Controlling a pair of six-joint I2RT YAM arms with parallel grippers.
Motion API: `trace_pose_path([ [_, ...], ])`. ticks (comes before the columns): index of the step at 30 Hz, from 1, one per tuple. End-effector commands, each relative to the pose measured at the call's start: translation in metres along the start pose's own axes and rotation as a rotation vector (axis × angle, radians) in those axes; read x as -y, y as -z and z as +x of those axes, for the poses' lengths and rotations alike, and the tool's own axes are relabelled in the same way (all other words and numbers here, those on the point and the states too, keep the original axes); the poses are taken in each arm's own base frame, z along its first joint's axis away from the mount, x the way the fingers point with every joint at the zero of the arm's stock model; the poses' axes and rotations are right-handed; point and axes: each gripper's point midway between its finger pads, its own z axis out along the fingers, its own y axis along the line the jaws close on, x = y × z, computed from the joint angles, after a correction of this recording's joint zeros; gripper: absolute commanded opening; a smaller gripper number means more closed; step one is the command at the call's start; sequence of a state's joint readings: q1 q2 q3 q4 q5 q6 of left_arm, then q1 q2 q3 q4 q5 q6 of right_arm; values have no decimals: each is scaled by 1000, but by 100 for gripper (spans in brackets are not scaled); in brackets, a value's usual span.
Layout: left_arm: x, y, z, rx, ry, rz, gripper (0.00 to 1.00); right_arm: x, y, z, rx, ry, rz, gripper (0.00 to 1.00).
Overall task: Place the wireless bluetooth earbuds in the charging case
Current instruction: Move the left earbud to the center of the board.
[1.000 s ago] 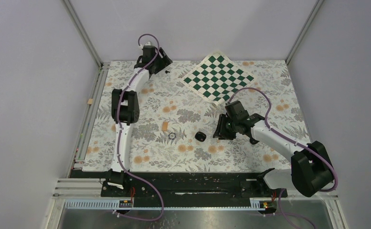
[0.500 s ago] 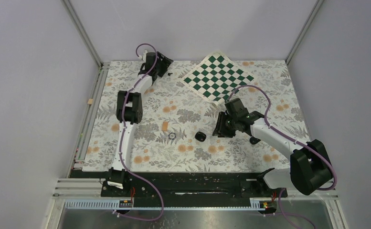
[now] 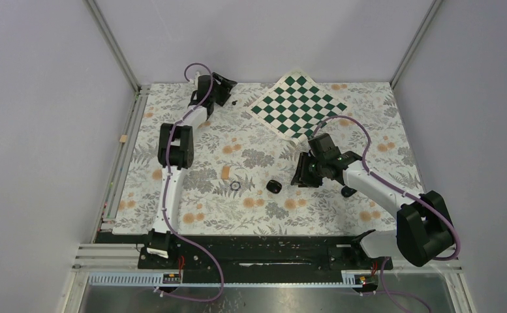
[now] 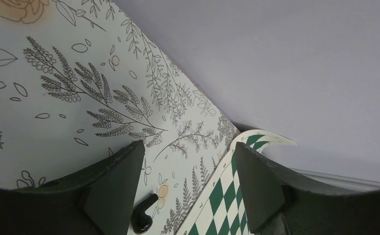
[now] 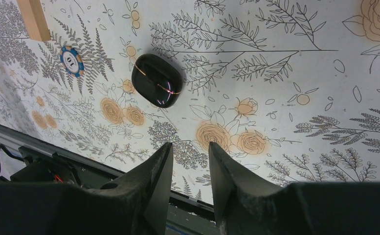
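I'm looking at a floral surface (image 3: 205,215) with a checkered mat (image 3: 298,104) at its far side. The left gripper (image 4: 188,147) is out at the far left corner, jaws wide apart and empty. The right gripper (image 5: 190,145) hovers mid-surface, jaws slightly parted and empty, near the case (image 5: 157,86). One earbud (image 4: 144,218) lies between the left fingers, just beside the mat.

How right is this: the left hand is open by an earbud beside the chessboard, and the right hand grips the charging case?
Not the grip. The right wrist view shows the charging case lying untouched ahead of the open right hand. The left hand, earbud and chessboard are as stated.
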State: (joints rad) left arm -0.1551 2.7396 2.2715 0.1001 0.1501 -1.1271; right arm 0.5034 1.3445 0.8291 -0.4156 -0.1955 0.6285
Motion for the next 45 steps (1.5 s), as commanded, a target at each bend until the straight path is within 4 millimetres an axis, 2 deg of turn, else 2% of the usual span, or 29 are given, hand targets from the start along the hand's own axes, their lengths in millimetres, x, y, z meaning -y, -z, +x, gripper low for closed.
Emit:
trace_pose_path([
  [1, 16, 12, 11, -65, 8, 47, 70, -8, 6, -9, 15, 12, -22, 40],
  [10, 13, 36, 39, -147, -5, 48, 66, -8, 6, -7, 10, 4, -25, 40],
  [22, 15, 53, 84, -281, -94, 70, 67, -8, 7, -3, 7, -11, -34, 40],
  [27, 23, 56, 94, -334, -131, 99, 67, -8, 7, -4, 8, -12, -34, 40],
  [34, 30, 68, 119, -434, -185, 139, 67, -8, 6, -3, 5, -12, -36, 40],
  [45, 26, 115, 154, -582, -265, 151, 68, -10, 7, -2, 8, -19, -51, 40],
])
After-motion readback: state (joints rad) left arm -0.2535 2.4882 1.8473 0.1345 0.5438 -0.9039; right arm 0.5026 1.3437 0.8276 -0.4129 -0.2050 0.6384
